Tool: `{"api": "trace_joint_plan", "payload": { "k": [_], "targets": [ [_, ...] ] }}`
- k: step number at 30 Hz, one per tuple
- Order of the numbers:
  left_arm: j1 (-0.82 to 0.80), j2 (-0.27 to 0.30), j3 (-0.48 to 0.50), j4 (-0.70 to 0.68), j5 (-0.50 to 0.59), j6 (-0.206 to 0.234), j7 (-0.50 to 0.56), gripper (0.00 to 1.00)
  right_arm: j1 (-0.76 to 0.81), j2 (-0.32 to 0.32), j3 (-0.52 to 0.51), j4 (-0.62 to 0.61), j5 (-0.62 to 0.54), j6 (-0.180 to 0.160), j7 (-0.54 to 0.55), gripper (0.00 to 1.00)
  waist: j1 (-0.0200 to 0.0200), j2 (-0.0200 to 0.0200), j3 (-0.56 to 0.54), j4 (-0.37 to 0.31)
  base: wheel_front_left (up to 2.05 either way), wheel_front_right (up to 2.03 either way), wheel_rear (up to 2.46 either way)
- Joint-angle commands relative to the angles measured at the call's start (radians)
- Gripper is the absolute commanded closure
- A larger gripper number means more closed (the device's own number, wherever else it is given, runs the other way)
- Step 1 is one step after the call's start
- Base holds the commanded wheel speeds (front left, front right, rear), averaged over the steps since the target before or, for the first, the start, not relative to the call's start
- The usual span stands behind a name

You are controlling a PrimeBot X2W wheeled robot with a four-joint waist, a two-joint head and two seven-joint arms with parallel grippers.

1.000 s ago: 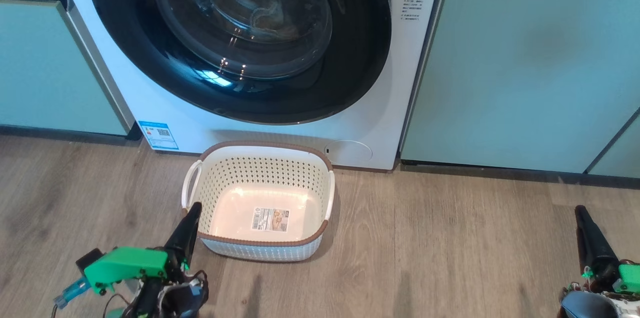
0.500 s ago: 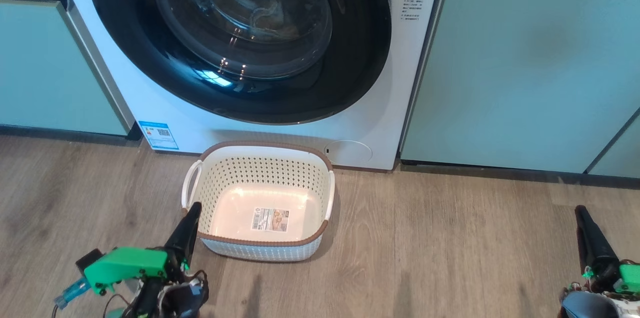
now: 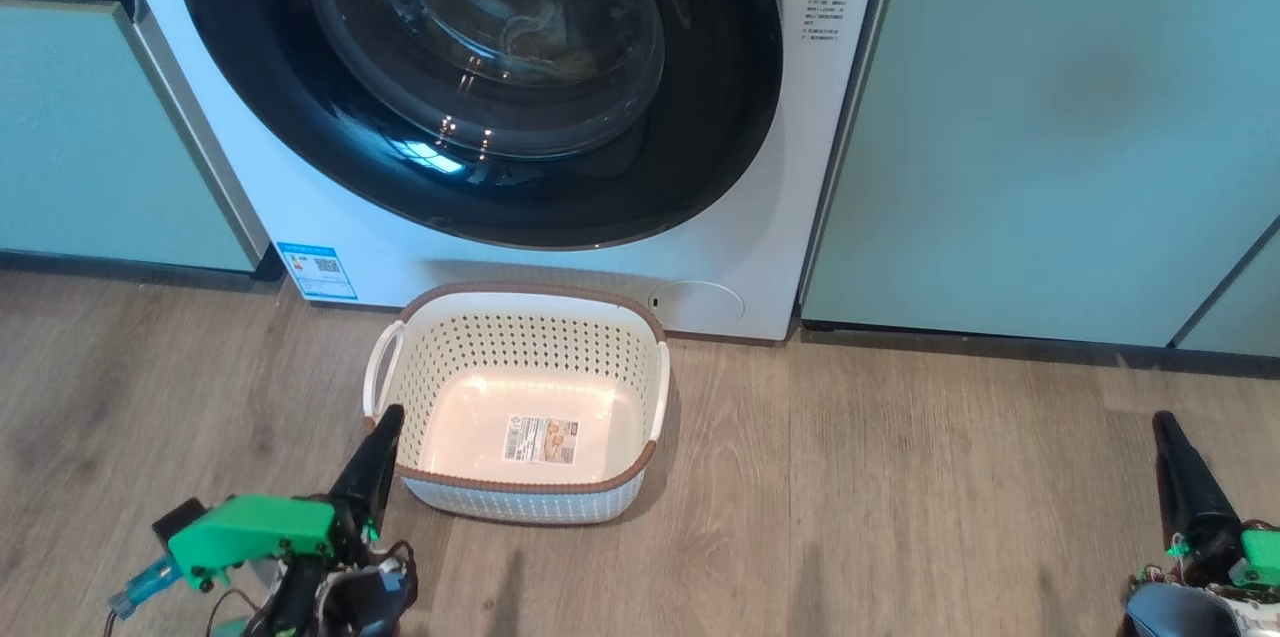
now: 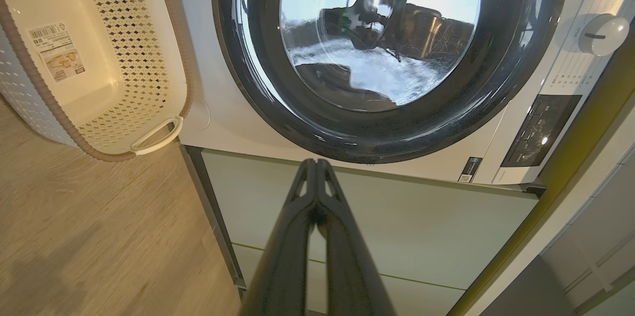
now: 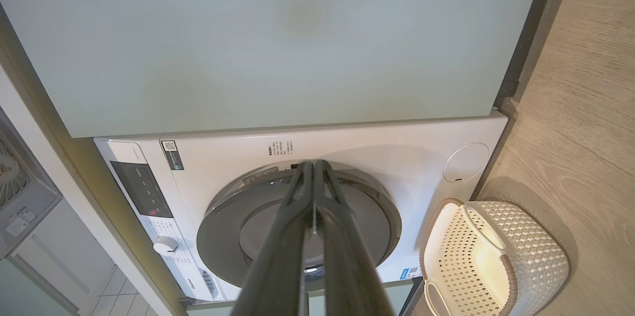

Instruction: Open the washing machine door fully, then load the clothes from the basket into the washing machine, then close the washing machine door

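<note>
The white washing machine (image 3: 330,217) stands ahead with its round black washing machine door (image 3: 700,117) slightly ajar. A pale tan patch shows behind the glass; I cannot tell whether it is the clothes. The cream basket (image 3: 530,293) sits on the floor just below the door, holding only the label on its base. My left gripper (image 3: 388,417) is shut and empty, its tip by the basket's near left corner. My right gripper (image 3: 1163,422) is shut and empty, far right of the basket. The left wrist view has the shut left gripper (image 4: 315,162) under the door (image 4: 258,97).
Pale teal cabinets flank the machine on the left (image 3: 80,137) and right (image 3: 1050,117). Wood floor (image 3: 880,497) stretches between basket and right gripper. A round panel (image 3: 697,302) sits low on the machine's front, a control knob (image 4: 598,34) near its top.
</note>
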Motion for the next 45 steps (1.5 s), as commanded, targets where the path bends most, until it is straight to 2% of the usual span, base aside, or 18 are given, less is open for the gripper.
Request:
{"api": "trace_joint_plan", "payload": {
  "k": [1, 45],
  "targets": [
    [-0.054, 0.009, 0.035, -0.027, 0.004, -0.009, 0.005, 1.0, -0.053, -0.012, 0.013, -0.033, -0.003, -0.003, 0.008, 1.0, 0.0, 0.0, 0.0, 0.0, 0.0, 0.0, 0.0],
    [-0.055, 0.003, 0.043, -0.027, 0.012, -0.009, 0.012, 1.0, -0.054, -0.005, 0.003, -0.032, -0.011, -0.003, 0.016, 1.0, 0.0, 0.0, 0.0, 0.0, 0.0, 0.0, 0.0]
  ]
}}
